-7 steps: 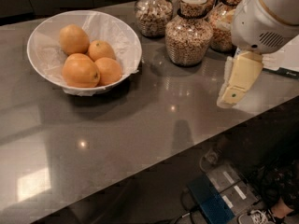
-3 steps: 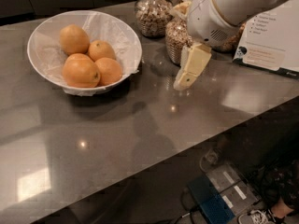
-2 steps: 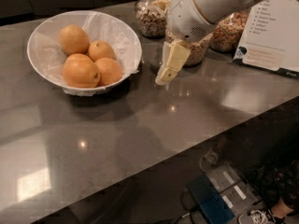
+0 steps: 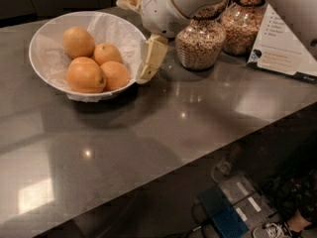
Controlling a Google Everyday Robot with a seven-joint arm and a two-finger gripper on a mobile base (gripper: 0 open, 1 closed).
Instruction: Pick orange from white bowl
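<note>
The white bowl (image 4: 41, 59) with crinkled paper lining sits at the back left of the grey counter. It holds several oranges: one at the back (image 4: 78, 41), one in the middle (image 4: 107, 53), a big one at the front left (image 4: 85, 77) and one at the front right (image 4: 115, 75). My gripper (image 4: 141, 31) is at the bowl's right rim, over its far right edge. One cream finger (image 4: 151, 57) hangs just outside the rim, the other (image 4: 130, 2) shows behind the bowl. The fingers stand apart and hold nothing.
Two glass jars of cereal (image 4: 200, 43) (image 4: 242, 26) stand right of the gripper, under my arm. A printed white card (image 4: 282, 48) leans at the far right. The counter's front edge runs diagonally; below it a blue box (image 4: 223, 217) lies on the floor.
My gripper has moved left across the counter, from in front of the jars to the right rim of the white bowl. The oranges have not moved.
</note>
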